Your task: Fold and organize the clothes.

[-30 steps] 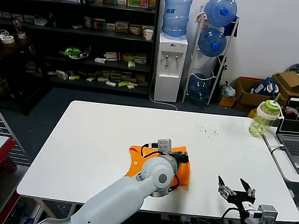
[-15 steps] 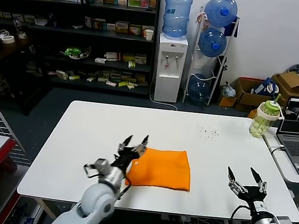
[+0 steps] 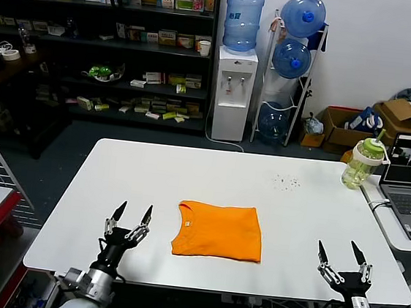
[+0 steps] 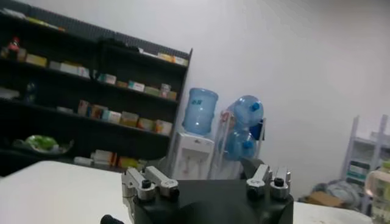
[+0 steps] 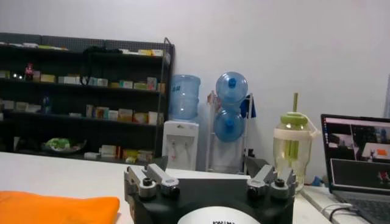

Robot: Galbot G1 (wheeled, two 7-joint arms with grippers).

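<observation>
White table [image 3: 130, 175], folded orange T-shirt [image 3: 219, 231] lying flat near its front edge; small dark specks [image 3: 287, 181] farther back

T-shirt [image 3: 219, 231] on table [image 3: 129, 183], seemingly centred between both grippers.

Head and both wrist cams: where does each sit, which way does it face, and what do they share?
Head: high, looking forward and down at the table; folded orange T-shirt between open left gripper and right gripper.
Left wrist: on left arm, facing the shelves.
Right wrist: on right arm, low over the table, its gripper base in front.
Shared: the water dispenser shows in all three; the T-shirt's edge in head and right wrist.
</observation>
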